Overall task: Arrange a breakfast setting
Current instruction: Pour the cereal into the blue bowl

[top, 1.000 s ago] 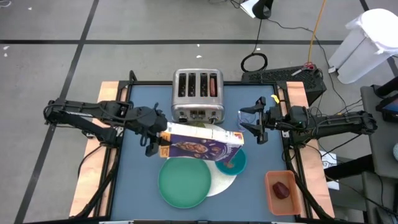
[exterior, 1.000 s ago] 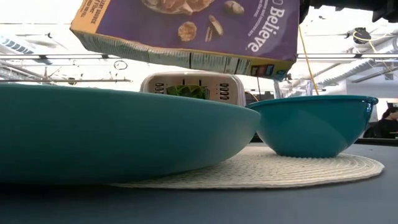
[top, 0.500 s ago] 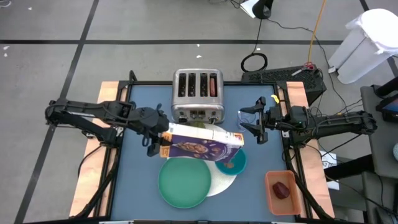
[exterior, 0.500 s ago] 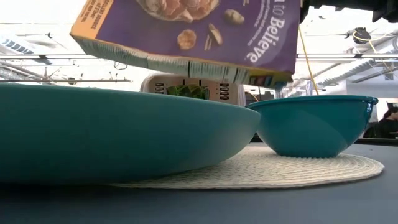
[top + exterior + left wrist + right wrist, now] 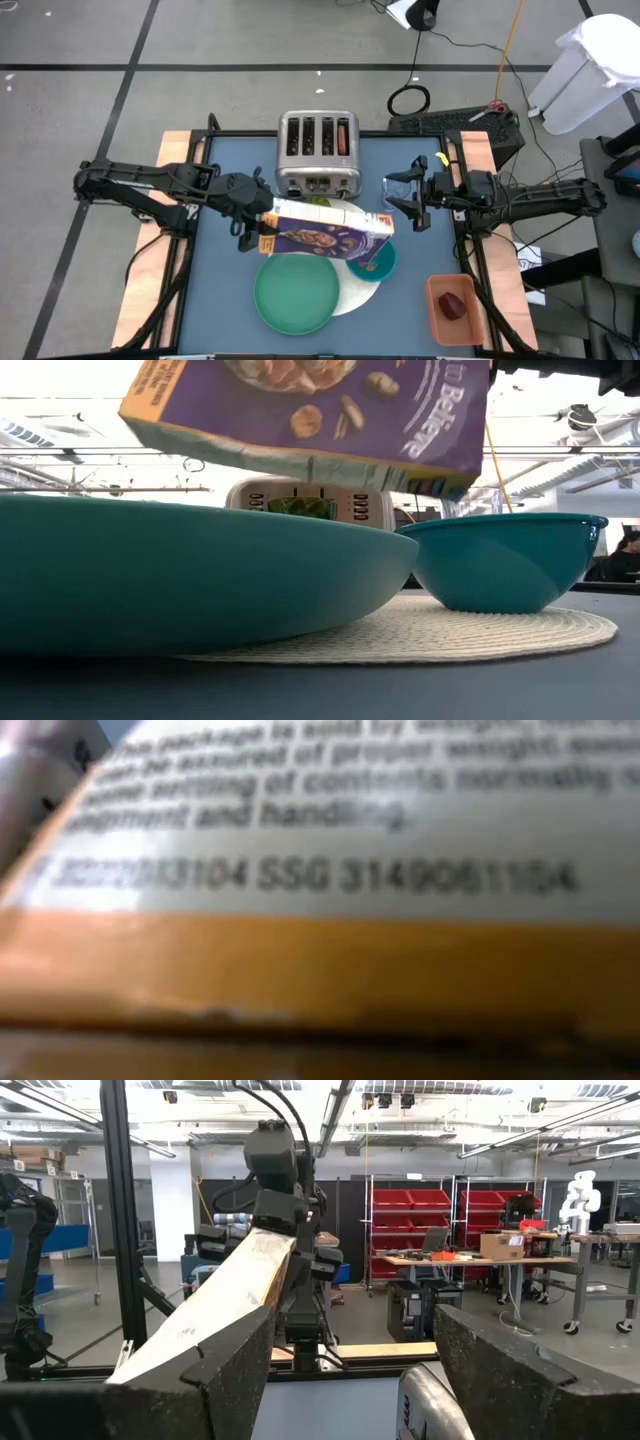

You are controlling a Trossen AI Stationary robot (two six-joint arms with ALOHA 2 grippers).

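The left gripper (image 5: pixel 256 222) clamps a glossy purple cardboard cereal box (image 5: pixel 330 236) above the smooth teal bowl (image 5: pixel 376 262).

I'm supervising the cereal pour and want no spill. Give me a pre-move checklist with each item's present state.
1. Left claw grips the cereal box: ok, box held off the table.
2. Box end over the teal bowl: ok.
3. Box flap open: cannot tell.
4. Bowl sits on the white round mat: ok.
5. Right claw clear of the box: ok, it waits beside the clear glass.
6. Green plate clear of the bowl: ok.
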